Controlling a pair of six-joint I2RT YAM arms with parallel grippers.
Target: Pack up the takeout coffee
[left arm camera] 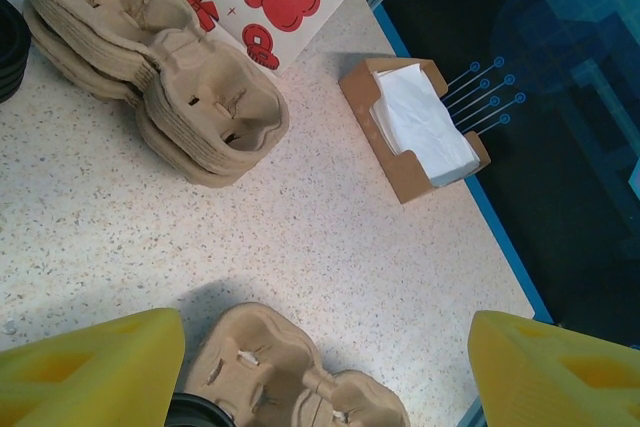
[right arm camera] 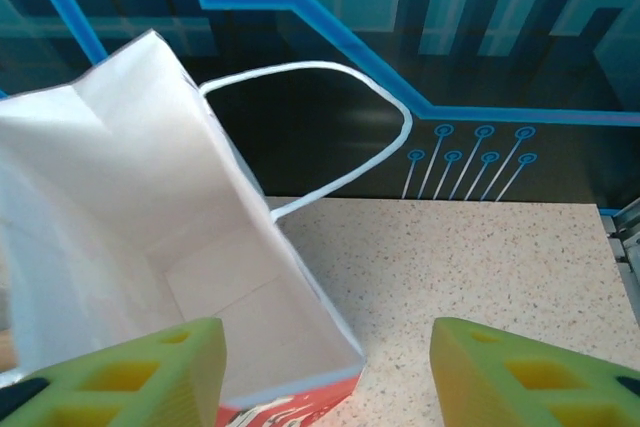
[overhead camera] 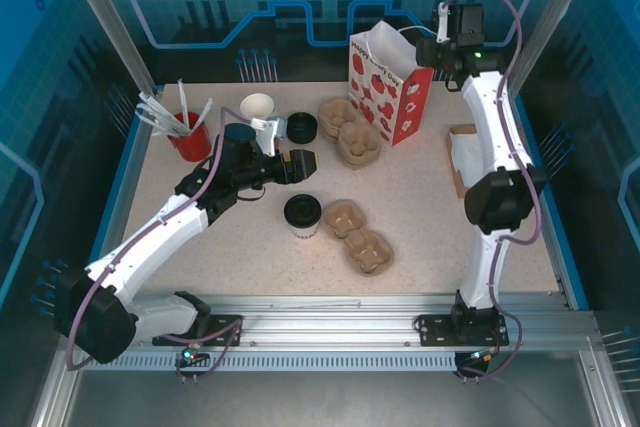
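Observation:
The takeout coffee (overhead camera: 302, 215), a pale cup with a black lid, stands mid-table beside a single brown cup carrier (overhead camera: 357, 235). My left gripper (overhead camera: 300, 164) hovers open just behind the cup, with nothing between its yellow fingers (left arm camera: 90, 372). In the left wrist view the carrier (left arm camera: 290, 372) lies below the jaws and the coffee lid (left arm camera: 200, 412) peeks in at the bottom edge. The strawberry-print bag (overhead camera: 390, 87) stands open at the back. My right gripper (overhead camera: 440, 47) is open above its right rim. The bag's white inside (right arm camera: 150, 227) is bare, and its right wall runs between the fingers (right arm camera: 130, 377) without touching them.
A stack of carriers (overhead camera: 350, 130) sits left of the bag, with loose black lids (overhead camera: 301, 127) and a white cup (overhead camera: 258, 107) further left. A red cup of stirrers (overhead camera: 190, 132) stands at the far left. A napkin box (overhead camera: 462, 157) lies near the right arm.

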